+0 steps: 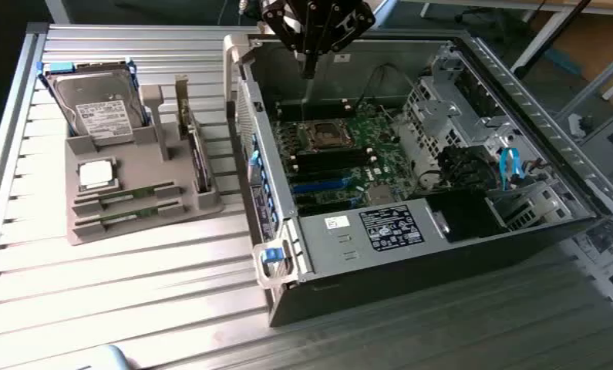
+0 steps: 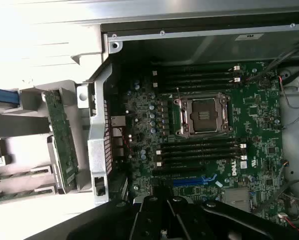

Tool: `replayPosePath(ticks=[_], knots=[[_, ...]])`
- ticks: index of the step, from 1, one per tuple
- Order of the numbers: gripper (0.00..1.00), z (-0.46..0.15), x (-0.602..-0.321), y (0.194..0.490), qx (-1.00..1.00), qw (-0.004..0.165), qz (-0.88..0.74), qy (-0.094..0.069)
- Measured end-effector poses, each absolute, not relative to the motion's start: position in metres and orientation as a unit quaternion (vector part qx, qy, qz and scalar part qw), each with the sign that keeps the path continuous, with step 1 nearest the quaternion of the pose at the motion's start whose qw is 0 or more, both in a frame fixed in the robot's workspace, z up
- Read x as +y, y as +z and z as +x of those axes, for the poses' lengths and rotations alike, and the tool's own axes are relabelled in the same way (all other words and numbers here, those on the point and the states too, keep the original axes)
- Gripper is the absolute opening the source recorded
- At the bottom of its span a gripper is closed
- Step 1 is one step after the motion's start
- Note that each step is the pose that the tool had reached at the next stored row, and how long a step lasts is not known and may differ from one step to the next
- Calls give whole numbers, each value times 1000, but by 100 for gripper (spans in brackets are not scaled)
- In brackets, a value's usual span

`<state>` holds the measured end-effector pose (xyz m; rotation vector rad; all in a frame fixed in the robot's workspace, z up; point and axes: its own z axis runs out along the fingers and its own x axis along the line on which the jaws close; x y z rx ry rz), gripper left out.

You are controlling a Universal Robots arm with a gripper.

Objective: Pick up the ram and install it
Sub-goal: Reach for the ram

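Note:
Two ram sticks (image 1: 124, 199) lie flat in slots at the front of the grey holder (image 1: 183, 208), on the exterior view's left; they are thin green boards. The wrist view catches them as green strips (image 2: 19, 175) at its edge. My gripper (image 1: 308, 68) hangs high over the back of the open computer case (image 1: 440, 254), above the motherboard (image 1: 352, 166), far from the ram. Its fingers are shut together with nothing between them. In the wrist view the black gripper (image 2: 162, 200) points at the board, with the empty CPU socket (image 2: 204, 115) between two banks of black memory slots (image 2: 199, 147).
The holder also carries a hard drive (image 1: 95, 104), a square silver CPU (image 1: 97, 173) and an upright expansion card (image 1: 188, 131). The case's side wall (image 1: 253, 131) stands between the holder and the motherboard. Cables and a drive cage (image 1: 460, 154) fill the case's right side.

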<state>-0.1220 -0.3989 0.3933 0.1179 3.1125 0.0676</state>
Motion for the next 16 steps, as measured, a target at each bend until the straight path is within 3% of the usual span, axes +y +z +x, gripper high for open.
replayPosePath(ticks=[16], knots=[[11,-128,-399,393,999,13,38,22]])
